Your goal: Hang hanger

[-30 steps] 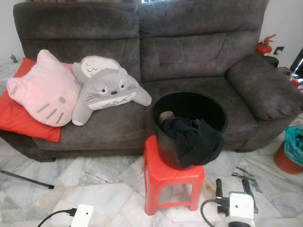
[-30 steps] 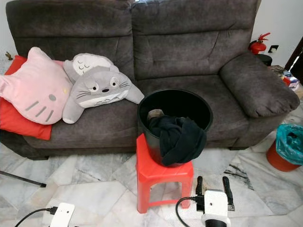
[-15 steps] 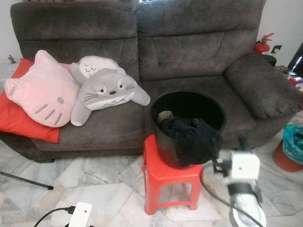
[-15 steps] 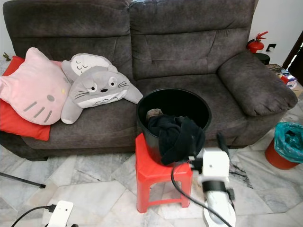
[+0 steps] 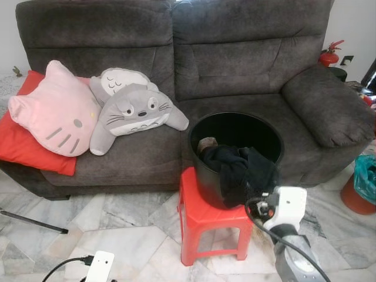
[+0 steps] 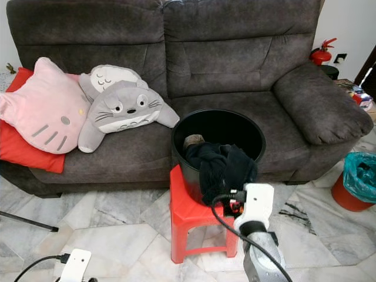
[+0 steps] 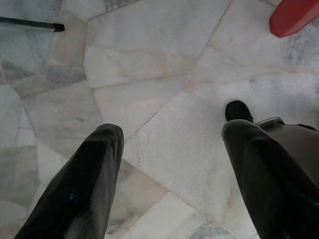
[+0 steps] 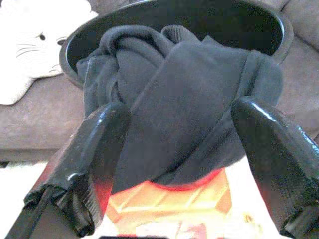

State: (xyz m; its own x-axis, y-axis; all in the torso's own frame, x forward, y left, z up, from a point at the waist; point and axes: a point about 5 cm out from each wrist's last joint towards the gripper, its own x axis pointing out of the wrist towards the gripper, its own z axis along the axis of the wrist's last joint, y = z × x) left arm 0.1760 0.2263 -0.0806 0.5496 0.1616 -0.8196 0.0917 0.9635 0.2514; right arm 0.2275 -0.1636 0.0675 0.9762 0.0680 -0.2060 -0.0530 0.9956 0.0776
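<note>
A black garment (image 5: 238, 170) hangs over the front rim of a black bucket (image 5: 235, 117), which stands on a red plastic stool (image 5: 200, 214) in front of a dark grey sofa (image 5: 235, 59). My right gripper (image 8: 179, 112) is raised just before the garment, at the bucket's front right. Its fingers (image 8: 102, 144) stand open on either side of the hanging cloth, holding nothing. The right wrist's white camera box (image 5: 286, 202) sits by the stool. My left gripper (image 7: 172, 129) hangs low and open over the marble floor (image 7: 149, 59).
A pink cat pillow (image 5: 56, 111), a grey plush (image 5: 135, 111) and a red cushion (image 5: 17, 147) lie on the sofa's left side. A thin black rod (image 5: 32, 222) lies on the floor at left. A red bin with a teal bag (image 5: 364, 185) stands at right.
My right arm has risen from near the floor to the front of the bucket, with its gripper now at the black garment. The left arm has stayed low.
</note>
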